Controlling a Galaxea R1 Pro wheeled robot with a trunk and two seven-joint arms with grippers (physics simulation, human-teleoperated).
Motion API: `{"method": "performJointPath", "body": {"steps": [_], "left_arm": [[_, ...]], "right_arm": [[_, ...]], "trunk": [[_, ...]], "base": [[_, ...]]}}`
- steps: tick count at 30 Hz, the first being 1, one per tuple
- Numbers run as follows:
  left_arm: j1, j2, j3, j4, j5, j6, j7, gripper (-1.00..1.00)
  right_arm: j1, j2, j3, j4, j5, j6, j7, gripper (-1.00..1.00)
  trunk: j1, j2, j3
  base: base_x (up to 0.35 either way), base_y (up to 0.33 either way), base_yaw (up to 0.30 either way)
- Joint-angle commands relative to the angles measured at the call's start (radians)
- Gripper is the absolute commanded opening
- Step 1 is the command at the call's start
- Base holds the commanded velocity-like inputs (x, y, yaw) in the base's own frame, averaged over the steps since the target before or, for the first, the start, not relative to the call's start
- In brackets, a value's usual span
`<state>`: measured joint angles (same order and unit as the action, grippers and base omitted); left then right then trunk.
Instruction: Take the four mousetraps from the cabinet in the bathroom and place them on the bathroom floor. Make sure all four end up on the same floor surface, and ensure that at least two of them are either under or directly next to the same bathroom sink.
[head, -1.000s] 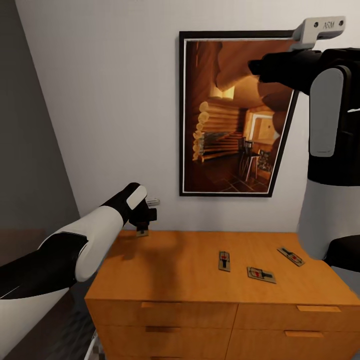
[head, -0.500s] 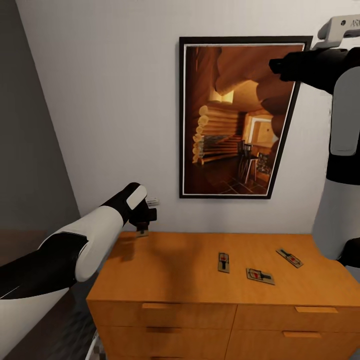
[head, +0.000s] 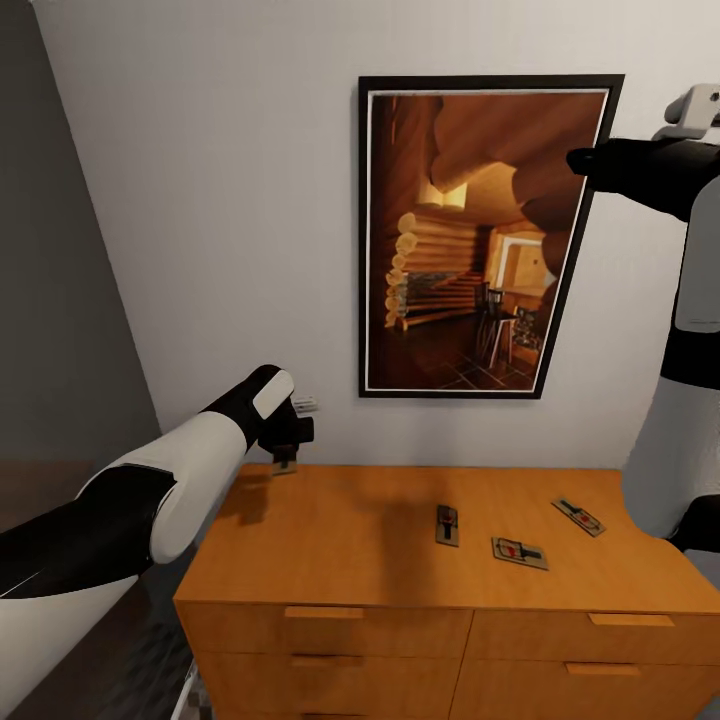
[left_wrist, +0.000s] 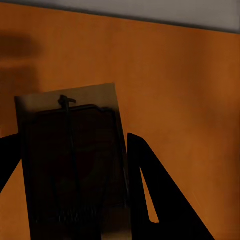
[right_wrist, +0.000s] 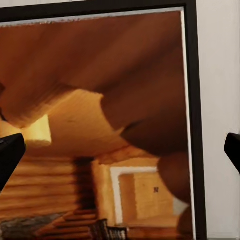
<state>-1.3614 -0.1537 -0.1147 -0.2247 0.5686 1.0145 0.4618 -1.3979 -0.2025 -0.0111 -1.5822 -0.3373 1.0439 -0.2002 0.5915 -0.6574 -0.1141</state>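
Holding one trap (left_wrist: 72, 160) clamped in the left tool (head: 287, 447), just above the cabinet (head: 340, 540) top's left end. Three traps (head: 519, 552) lie on top. Right tool (right_wrist: 120, 150) spread wide, facing picture (head: 480, 240). Keep grip firm; carry low to floor.

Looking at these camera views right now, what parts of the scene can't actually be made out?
- Right gripper: the right wrist view's side edges cut off all but its fingertips.
- Held mousetrap: dark in the left wrist view; tiny behind the left gripper in the head view.
- Cabinet: lower drawers cut by the head view's bottom edge.
- Floor: hidden by cabinet and left arm.
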Motion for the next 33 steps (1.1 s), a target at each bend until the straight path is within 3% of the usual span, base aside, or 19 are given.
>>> {"method": "performJointPath", "body": {"steps": [1, 20, 28, 33], "left_arm": [[-0.001, 0.000, -0.008, -0.001, 0.008, 0.004, 0.006, -1.00], [-0.001, 0.000, -0.008, 0.002, 0.007, 0.006, 0.006, -1.00], [-0.001, 0.000, -0.009, 0.002, 0.006, 0.006, 0.007, -1.00], [-0.001, 0.000, -0.009, 0.003, 0.005, 0.006, 0.008, -1.00]], "right_arm": [[0.001, 0.000, 0.000, 0.000, -0.011, 0.003, -0.009, 1.00], [0.072, 0.007, -0.022, 0.021, -0.005, 0.003, -0.018, 1.00], [0.070, 0.013, -0.015, 0.134, 0.006, 0.003, -0.065, 1.00], [0.045, 0.025, -0.003, 0.302, 0.003, 0.003, -0.075, 1.00]], "trunk": [[0.000, -0.002, -0.002], [0.000, -0.002, -0.002], [0.000, -0.002, -0.002], [0.000, -0.002, -0.002]], "base": [[0.000, 0.000, 0.000], [0.000, 0.000, 0.000], [0.000, 0.000, 0.000], [0.000, 0.000, 0.000]]}}
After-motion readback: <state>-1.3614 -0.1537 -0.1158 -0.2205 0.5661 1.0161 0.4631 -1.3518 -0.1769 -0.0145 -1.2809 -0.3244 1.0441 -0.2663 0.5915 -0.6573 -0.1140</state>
